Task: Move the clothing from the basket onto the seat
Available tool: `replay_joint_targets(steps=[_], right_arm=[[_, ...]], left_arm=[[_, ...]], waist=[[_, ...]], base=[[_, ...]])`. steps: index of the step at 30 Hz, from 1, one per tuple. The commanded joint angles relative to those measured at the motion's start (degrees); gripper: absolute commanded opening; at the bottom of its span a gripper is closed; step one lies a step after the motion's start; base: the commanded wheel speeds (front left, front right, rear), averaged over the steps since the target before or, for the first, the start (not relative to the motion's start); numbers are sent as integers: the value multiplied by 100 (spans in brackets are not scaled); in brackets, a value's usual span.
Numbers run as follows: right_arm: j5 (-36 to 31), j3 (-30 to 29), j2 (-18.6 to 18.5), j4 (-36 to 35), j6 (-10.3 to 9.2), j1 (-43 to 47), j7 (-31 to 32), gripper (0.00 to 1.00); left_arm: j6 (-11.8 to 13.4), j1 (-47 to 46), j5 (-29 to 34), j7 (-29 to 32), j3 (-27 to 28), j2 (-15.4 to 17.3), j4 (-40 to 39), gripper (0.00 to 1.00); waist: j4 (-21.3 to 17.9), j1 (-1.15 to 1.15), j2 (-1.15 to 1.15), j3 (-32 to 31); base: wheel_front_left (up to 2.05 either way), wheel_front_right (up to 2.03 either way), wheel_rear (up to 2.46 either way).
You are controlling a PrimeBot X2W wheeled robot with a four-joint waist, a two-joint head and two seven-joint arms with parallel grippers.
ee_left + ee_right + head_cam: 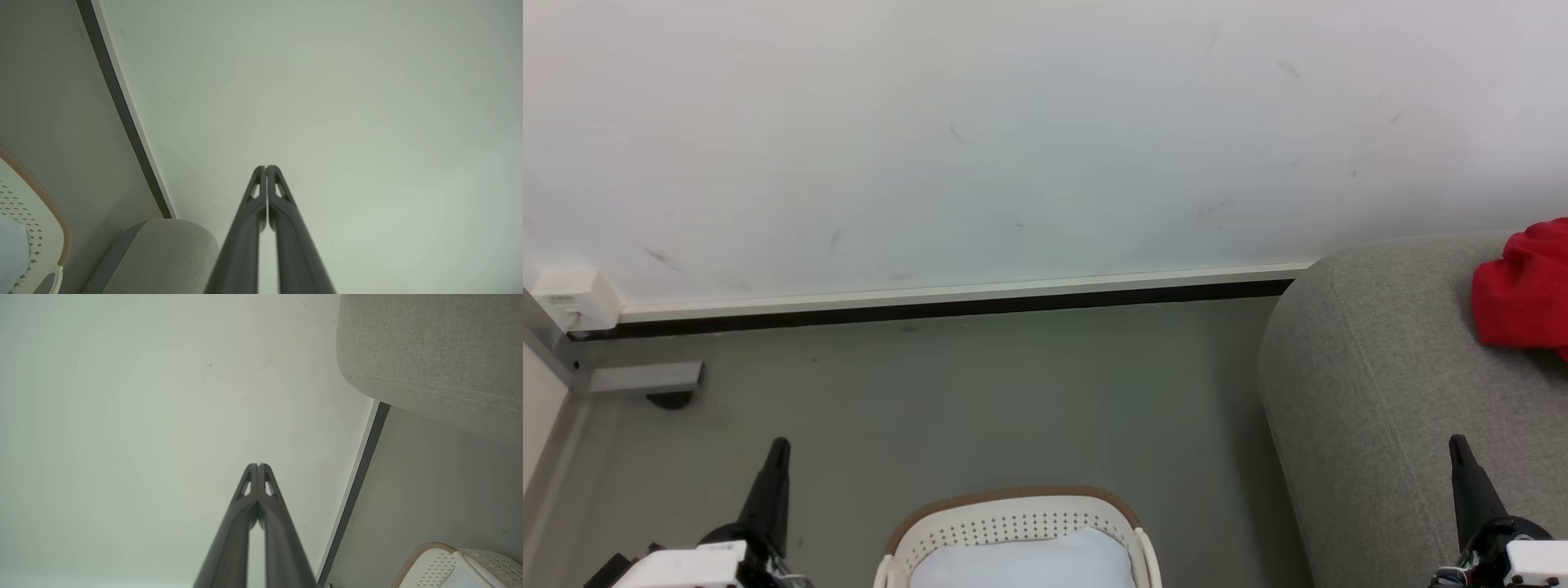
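Observation:
The red clothing (1523,286) lies bunched on the light-grey seat (1380,384) at the right edge of the head view. The cream basket (1013,523) with its brown rim stands on the floor at the bottom centre, a plain white cloth (1025,563) inside it. My left gripper (780,445) points up at the lower left, shut and holding nothing, left of the basket. My right gripper (1456,441) rises at the lower right, shut and holding nothing, in front of the seat. Both wrist views show the fingertips pressed together, left (266,167) and right (258,465).
A pale wall (1013,139) with a white and black baseboard (947,300) runs behind the grey floor (980,400). A white socket box (572,298) and a metal bracket (645,380) sit in the left corner.

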Motion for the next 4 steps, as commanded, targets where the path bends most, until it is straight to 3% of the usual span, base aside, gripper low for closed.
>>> replay_joint_targets(steps=[1,4], right_arm=[[10,-23,-38,-29,-12,-72,21,0],[10,-23,-38,-29,-12,-72,21,0]], left_arm=[[-30,-52,-81,22,14,40,-20,0],[-30,-52,-81,22,14,40,-20,0]], waist=[[0,0,0,0],[0,0,0,0]], base=[[0,0,0],[0,0,0]])
